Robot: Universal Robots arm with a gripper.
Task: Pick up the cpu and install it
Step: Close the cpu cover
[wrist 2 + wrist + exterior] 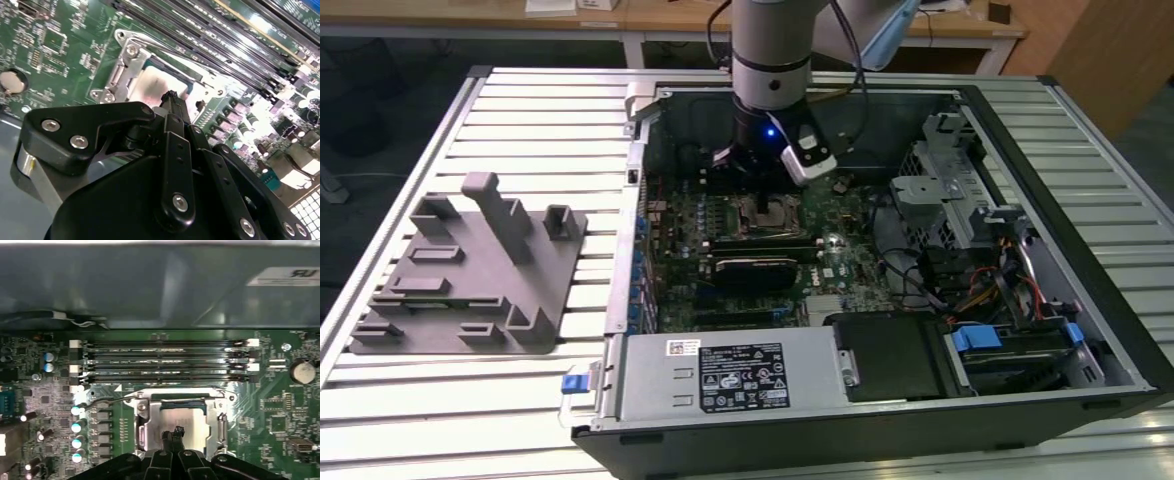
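Claw [174,432]: fingers drawn together, tips meeting in a narrow point, nothing held between them. Same reading in the second wrist view [171,96], where the black linkages converge to one closed tip.

Tip position: directly over the cpu [192,417], above its silvery top. Cannot tell whether the tips touch the metal or hang just clear of it.

Cpu: lies flat inside the socket, silvery-grey top up and pale edge showing; also seen in the second wrist view [150,82]. The metal socket frame [221,421] surrounds it on all sides, with screws at the frame's corners.

Around the socket: a bank of long black memory slots [165,362] runs just beside the frame. A row of small cylindrical capacitors [76,427] stands near another side. A round coin cell [302,371] sits well apart on the green motherboard [270,410].

Exterior view: the arm [774,50] reaches down into the open computer case [1101,280], the claw [765,195] low over the board. A silver power supply [720,375] occupies the case's near edge.

The case lies on a slatted metal worktop [534,120]. A grey fixture block [467,270] rests on the worktop towards the exterior view's left, well apart from the claw.
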